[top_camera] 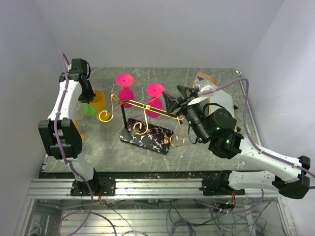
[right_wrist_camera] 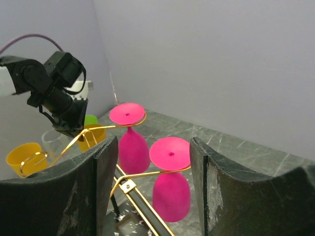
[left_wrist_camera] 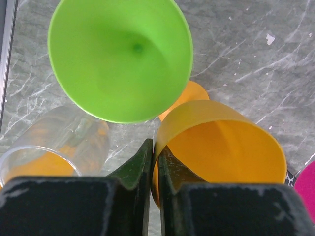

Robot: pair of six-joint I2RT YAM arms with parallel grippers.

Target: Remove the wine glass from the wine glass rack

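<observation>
The wine glass rack (top_camera: 142, 119) is a gold wire stand on a black patterned base (top_camera: 147, 136). Two pink wine glasses hang upside down from its arms, one at the back (top_camera: 125, 91) and one nearer my right gripper (top_camera: 155, 101). My right gripper (top_camera: 173, 99) is open just right of the nearer glass. In the right wrist view the nearer glass (right_wrist_camera: 171, 191) and the farther glass (right_wrist_camera: 133, 150) show between the spread fingers (right_wrist_camera: 152, 147), untouched. My left gripper (top_camera: 86, 94) is shut on the rim of an orange wine glass (left_wrist_camera: 221, 142) beside the rack's left end.
A green glass (left_wrist_camera: 120, 54) stands next to the orange one. A clear glass (left_wrist_camera: 54, 142) lies beside them, and another orange glass (right_wrist_camera: 22, 157) stands at the far left. A cardboard box (top_camera: 203, 78) and a white sheet (top_camera: 221, 101) sit at the back right.
</observation>
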